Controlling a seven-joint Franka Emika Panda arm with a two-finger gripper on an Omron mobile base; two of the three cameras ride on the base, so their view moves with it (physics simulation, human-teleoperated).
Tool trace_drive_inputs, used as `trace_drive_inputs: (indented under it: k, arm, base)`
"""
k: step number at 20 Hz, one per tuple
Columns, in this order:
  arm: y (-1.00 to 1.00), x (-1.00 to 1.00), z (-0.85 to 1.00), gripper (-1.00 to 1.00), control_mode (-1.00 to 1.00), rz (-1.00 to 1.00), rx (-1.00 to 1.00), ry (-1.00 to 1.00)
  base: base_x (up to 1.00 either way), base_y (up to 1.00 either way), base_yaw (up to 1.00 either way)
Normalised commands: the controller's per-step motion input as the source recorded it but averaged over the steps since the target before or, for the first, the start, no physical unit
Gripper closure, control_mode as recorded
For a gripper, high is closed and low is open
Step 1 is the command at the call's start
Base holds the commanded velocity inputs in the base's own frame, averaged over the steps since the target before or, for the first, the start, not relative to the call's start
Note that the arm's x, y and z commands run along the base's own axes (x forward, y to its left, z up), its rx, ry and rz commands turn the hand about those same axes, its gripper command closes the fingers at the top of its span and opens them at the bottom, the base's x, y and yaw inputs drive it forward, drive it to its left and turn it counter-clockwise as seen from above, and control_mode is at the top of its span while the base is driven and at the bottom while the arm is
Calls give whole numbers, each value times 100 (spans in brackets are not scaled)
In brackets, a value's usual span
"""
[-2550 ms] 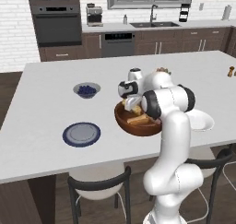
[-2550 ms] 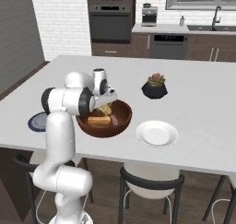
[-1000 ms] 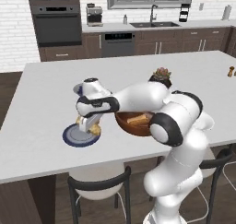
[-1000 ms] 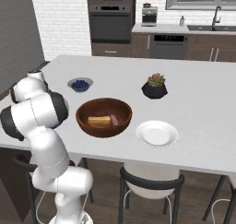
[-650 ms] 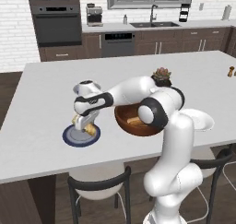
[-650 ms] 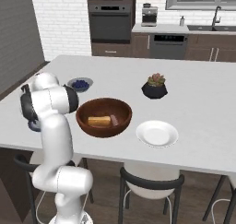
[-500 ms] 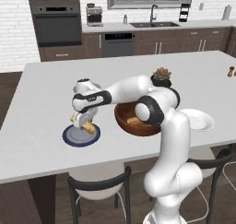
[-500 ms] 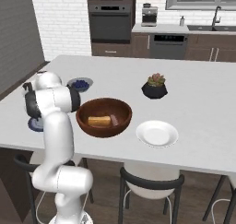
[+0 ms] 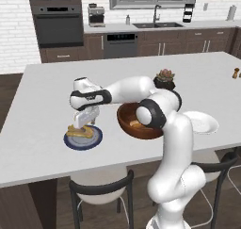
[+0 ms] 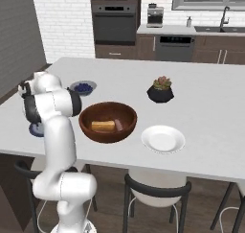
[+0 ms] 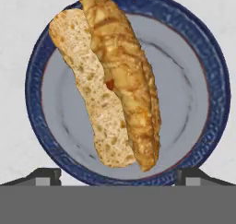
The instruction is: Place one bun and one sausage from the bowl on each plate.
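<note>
Plates number two in the left base view: a blue plate (image 9: 84, 139) bearing one bun (image 9: 79, 130), and a white plate (image 9: 201, 122) beyond the bowl (image 9: 136, 122). Right base view: the bowl holds another bun (image 10: 103, 126). Hand view: the claw (image 11: 118, 174) hangs wide open, empty, above the blue plate's bun.

We see flat, even, bright rendered light, soft shadows under the table (image 9: 42, 143), and slightly soft, blurry detail.
</note>
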Motion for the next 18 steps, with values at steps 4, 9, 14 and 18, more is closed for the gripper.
trace_drive_inputs:
  k: [4, 9, 14, 18]
  arm:
    - [-96, -86, 45, -100, -100, -21, 14, -2]
    - [-100, -25, 78, -100, -100, -42, 23, 0]
    - [-100, -12, 62, -100, -100, -41, 18, -1]
    - [-100, -12, 55, -100, -100, -47, 11, 2]
  base:
    - [0, 0, 0]
    - [0, 0, 0]
    - [0, 0, 0]
    - [0, 0, 0]
